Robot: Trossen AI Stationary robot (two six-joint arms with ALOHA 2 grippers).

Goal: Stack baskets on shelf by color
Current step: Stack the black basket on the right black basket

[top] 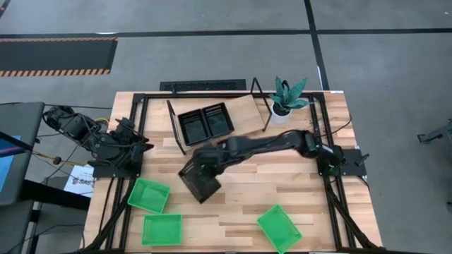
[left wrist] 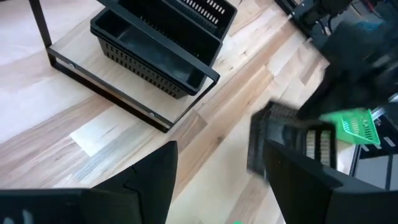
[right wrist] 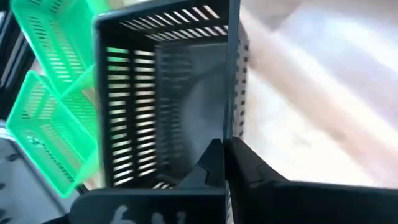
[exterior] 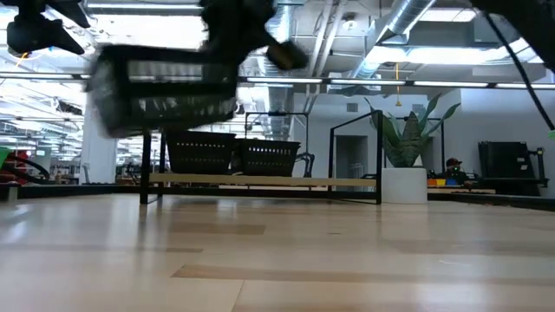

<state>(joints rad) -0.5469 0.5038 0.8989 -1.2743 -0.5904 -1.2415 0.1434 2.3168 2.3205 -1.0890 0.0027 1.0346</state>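
Note:
My right gripper reaches over the middle of the table and is shut on a black mesh basket, which hangs high above the tabletop in the low view. The wooden shelf in its black frame stands at the far middle, with black baskets side by side on its left part. Three green baskets lie on the near table. My left gripper is open and empty at the table's left edge. My right gripper holds the black basket by one side wall, at its rim. The wall is pinched with one finger inside the basket and the other outside. The basket is lifted clear of the table, and its bottom is roughly level in the low view.
A potted plant in a white pot stands at the shelf's right end. The right part of the shelf board is bare. Bare tabletop lies between the shelf and the green baskets.

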